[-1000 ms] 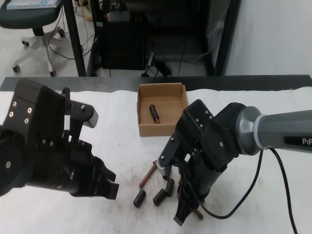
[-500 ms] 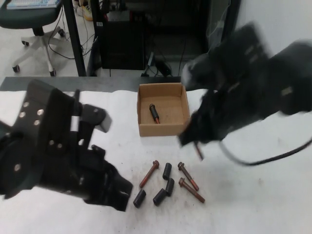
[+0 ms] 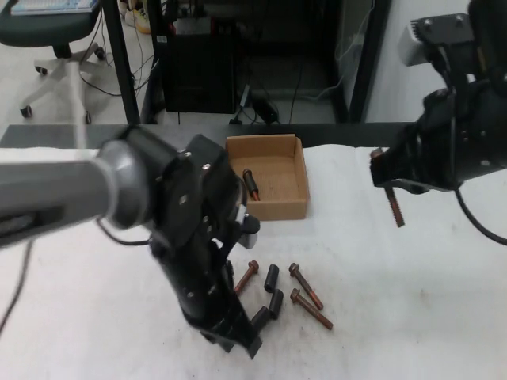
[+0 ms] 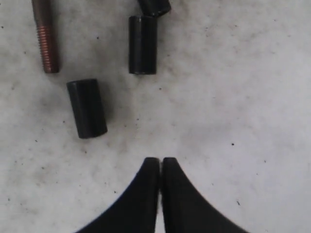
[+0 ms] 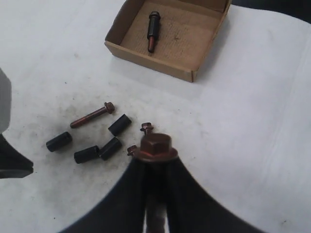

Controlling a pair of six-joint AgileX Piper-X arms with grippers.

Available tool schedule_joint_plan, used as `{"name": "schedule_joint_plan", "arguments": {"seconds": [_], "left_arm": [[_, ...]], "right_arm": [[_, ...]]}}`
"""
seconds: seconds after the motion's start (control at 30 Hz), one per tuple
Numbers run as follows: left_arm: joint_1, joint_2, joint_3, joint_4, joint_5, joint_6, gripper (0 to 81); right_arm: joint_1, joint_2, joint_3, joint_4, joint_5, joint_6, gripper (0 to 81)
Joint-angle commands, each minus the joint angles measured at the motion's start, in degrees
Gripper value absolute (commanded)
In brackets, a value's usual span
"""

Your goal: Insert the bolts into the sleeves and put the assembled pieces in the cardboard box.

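I see left gripper (image 4: pixel 160 165) pinched shut, empty, near a sleeve (image 4: pixel 87 108) my arm blocks overhead. Right gripper (image 5: pixel 156 162) clamps a bolt (image 5: pixel 155 144), shank sticking out below the jaws; overhead shows it right of box (image 3: pixel 277 210).

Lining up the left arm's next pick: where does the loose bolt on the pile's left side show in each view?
High view: loose bolt left of the sleeves, head toward the cardboard box.
Left wrist view: the loose bolt's threaded end, next to the sleeves.
Right wrist view: loose bolt between the cardboard box and the sleeves.
Shared landmark: the sleeve that touches a second sleeve.
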State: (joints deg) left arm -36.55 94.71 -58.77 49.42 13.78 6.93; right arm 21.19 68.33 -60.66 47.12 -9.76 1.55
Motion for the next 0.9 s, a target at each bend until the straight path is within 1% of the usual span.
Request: {"name": "schedule_joint_plan", "arguments": {"seconds": [0.0, 0.07, 0.1, 0.17, 0.2, 0.27, 0.37, 0.5, 0.87], "left_arm": [[-0.20, 3.41, -4.08, 1.55, -1.29, 0.84, 12.3], [-0.20, 4.62, -5.34, 1.43, -1.84, 0.51, 20.5], [-0.20, 5.07, -5.70, 1.44, -3.23, 0.13, 24.2], [-0.20, 5.41, -5.97, 0.65, -6.12, 0.15, 28.5], [-0.20, 5.39, -5.97, 0.14, -7.61, 0.15, 29.4], [-0.20, 5.39, -5.97, -0.82, -9.02, 0.15, 29.4], [-0.20, 5.39, -5.97, -1.71, -9.03, -0.25, 29.4], [-0.20, 5.89, -5.97, -2.44, -9.03, -3.54, 29.4], [-0.20, 9.33, -5.85, -4.74, -9.03, -3.57, 29.4]], "right_arm": [[-1.20, -0.86, -0.26, 0.73, -1.37, -0.27, 0.8], [-1.72, -0.86, -0.26, 0.73, -1.37, -0.27, 0.8], [-1.97, -0.86, -0.26, 0.73, -1.67, -0.27, 0.8], [-2.22, -0.86, -0.26, 0.73, -1.76, -0.27, 0.8], [-2.49, -0.86, -0.26, 0.73, -1.95, -0.27, 0.8], [-2.48, -0.86, -0.26, 0.73, -2.72, -0.27, 0.8], [-2.48, -0.86, -0.26, 0.73, -2.88, -0.27, 0.8], [-2.48, -0.86, -0.26, 0.73, -2.99, -0.27, 0.8], [-2.48, -0.86, -0.26, 0.73, -2.99, -0.27, 0.8]]}}
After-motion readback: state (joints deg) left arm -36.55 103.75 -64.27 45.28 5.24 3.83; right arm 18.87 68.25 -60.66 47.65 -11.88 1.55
